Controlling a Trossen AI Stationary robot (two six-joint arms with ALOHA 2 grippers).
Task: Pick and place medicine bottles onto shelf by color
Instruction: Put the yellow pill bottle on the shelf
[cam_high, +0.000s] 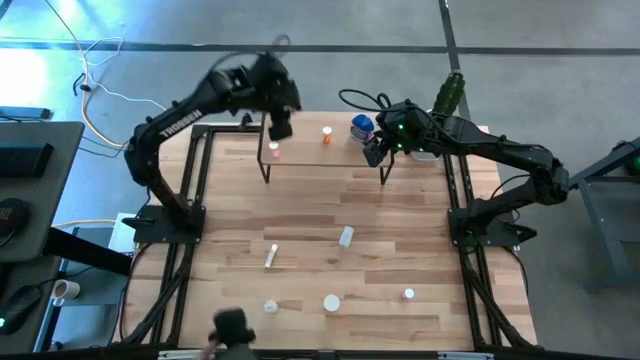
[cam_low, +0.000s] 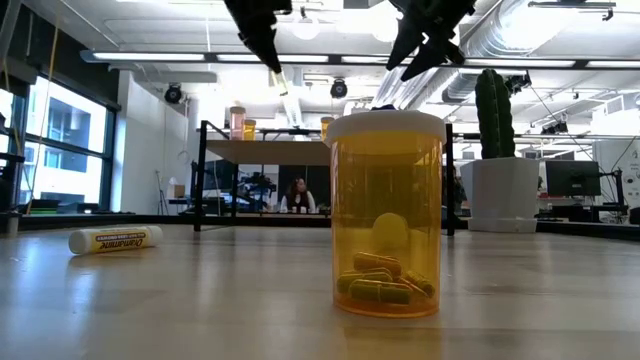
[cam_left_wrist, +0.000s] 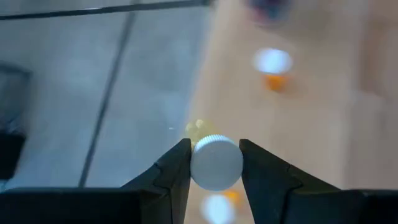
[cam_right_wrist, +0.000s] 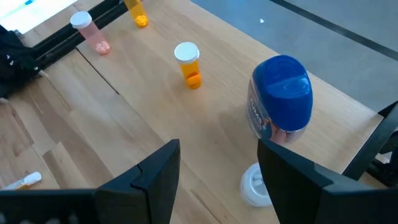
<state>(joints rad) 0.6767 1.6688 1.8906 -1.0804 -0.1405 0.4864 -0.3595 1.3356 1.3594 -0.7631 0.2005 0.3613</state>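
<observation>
1. Since the left gripper (cam_left_wrist: 214, 163) is already pinched on a small white-capped bottle (cam_left_wrist: 216, 163) above the shelf's (cam_high: 300, 160) left end, the handling question is mostly about that one: it looks light and hard, probably slick plastic, and the fingers clamp it at the cap, so it could twist or slip if jostled.
2. Right gripper (cam_right_wrist: 217, 168) hangs over the shelf's right end with its fingers spread and nothing between them.
3. Already on the shelf: a pink bottle (cam_right_wrist: 88, 31), an orange bottle (cam_right_wrist: 188, 62) with a white cap, and the big blue-capped bottle (cam_right_wrist: 281, 102), which looks wider and heavier.
4. More bottles wait down on the table (cam_high: 300, 250), including a lying white vial (cam_high: 346, 236).
5. Main risk, probably: knocking over the upright neighbours while setting one down.
</observation>
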